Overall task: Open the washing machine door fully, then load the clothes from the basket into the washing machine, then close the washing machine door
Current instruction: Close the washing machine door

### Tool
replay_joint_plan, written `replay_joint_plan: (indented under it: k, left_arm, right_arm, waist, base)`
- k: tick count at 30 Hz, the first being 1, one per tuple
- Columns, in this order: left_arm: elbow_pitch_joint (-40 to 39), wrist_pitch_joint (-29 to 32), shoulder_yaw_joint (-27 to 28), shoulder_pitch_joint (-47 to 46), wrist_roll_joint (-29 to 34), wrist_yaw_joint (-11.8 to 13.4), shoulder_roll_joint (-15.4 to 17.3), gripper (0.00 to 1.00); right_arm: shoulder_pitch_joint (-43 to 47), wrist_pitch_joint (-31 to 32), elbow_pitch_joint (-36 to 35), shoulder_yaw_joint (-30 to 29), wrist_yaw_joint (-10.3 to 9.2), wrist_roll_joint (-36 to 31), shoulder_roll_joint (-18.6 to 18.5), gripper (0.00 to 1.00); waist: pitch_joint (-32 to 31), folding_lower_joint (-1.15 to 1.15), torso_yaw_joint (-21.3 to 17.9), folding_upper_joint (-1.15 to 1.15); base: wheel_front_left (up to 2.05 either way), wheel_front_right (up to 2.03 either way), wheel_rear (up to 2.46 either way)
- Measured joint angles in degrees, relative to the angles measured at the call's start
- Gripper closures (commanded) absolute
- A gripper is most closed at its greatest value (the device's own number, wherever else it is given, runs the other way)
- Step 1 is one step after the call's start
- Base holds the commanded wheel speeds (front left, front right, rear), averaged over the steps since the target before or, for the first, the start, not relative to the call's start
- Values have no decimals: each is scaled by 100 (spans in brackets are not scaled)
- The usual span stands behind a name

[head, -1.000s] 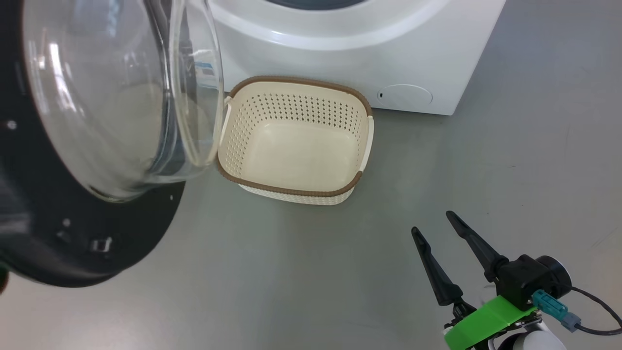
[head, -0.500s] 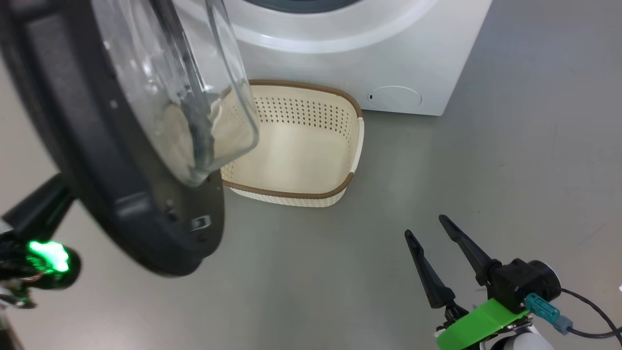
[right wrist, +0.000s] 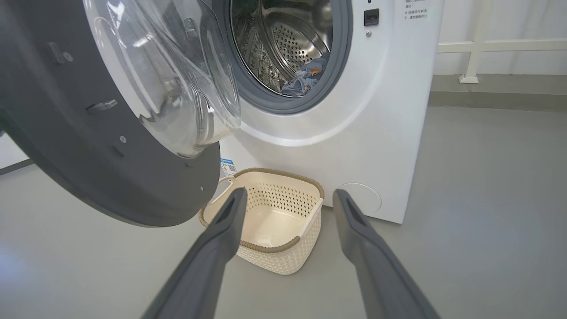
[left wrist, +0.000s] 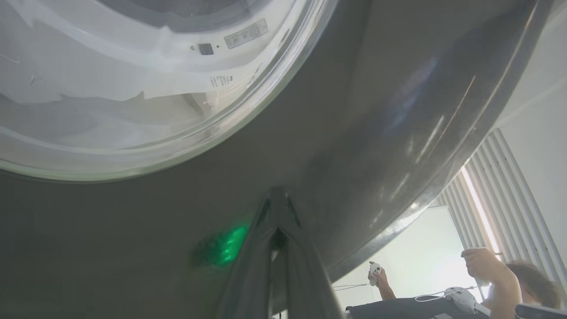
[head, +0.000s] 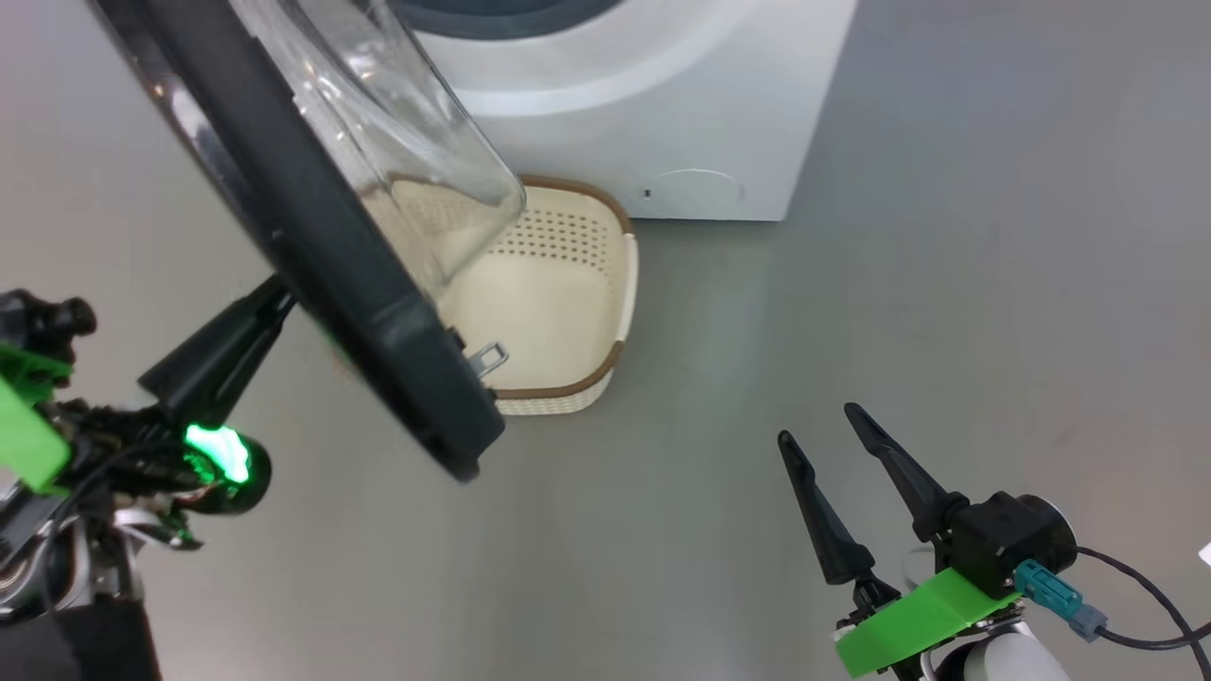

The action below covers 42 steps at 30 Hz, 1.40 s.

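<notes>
From the head camera, the door (head: 378, 312) cuts across my 10 to 11 o'clock, black rim edge-on, its glass bowl (head: 426, 142) bulging toward the washing machine (head: 662, 95) at 12. The basket (head: 620, 284) sits on the floor (head: 946, 284) just in front of the machine, near the picture's centre, its left half hidden behind the door. My left gripper (head: 274, 295) is at 9 o'clock with its fingers pressed together, the tips disappearing behind the door's outer face. My right gripper (head: 818, 426) hangs at 4 o'clock, fingers spread and holding nothing.

In the left wrist camera, the joined fingertips sit against the door's dark rim just below centre (touching, as far as I can tell). A person (left wrist: 496, 274) is at 4 o'clock.

In the right wrist camera, the spread fingers frame the basket, whose bare bottom shows. The door stands partway open at 9 o'clock. The clothes (right wrist: 303, 77) lie inside the drum (right wrist: 288, 35) at 12, against the grey seal (right wrist: 341, 53).
</notes>
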Motion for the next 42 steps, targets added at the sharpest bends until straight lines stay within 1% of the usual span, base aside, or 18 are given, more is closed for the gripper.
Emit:
replay_joint_plan:
  k: [7,12,17,21,24,30,37,42]
  left_arm:
    - [244,-583,-435,-197,-144,-223,-20,100]
    - [445,-1014,-736,-336,-210,-318,-27,100]
    - [557,-1534,-928,-566,-170,-325,-38,100]
    - [567,-2071,-939,-855,54,-325,-65,100]
    - [609,-2307,-995,-1014,164,-326,-68,100]
    - [731,-2493,-1129,-1216,178,-342,-81,100]
    - [794,-2739,-1132,-1439,281,-342,-83,100]
    - [799,-2866,-1089,-1445,590,-342,-91,100]
  right_arm:
    - [3,-51,32,-41,0,14,24,0]
    - [3,-52,31,-40,0,15,54,0]
    - [2,-58,24,-44,0,27,82,0]
    - [-14,-58,14,-42,0,33,129,0]
    - [-33,-58,-23,-43,0,33,163,0]
    - [-67,-58,-80,-58,0,49,181,0]
    - [-183,-59,-129,-87,0,60,192,0]
    - [-243,-59,-135,-160,0,67,197,0]
  waist:
    - [-9,0,-359,0]
    - [10,0,-589,0]
    - [82,0,-776,0]
    - [197,0,-892,0]
    - [283,0,-989,0]
    - [463,0,-1154,0]
    - [616,0,-1272,0]
    - [646,0,-1316,0]
  base:
    - [0,0,0]
    - [0,0,0]
    - [0,0,0]
    - [0,0,0]
    - [0,0,0]
    - [0,0,0]
    - [0,0,0]
    - [0,0,0]
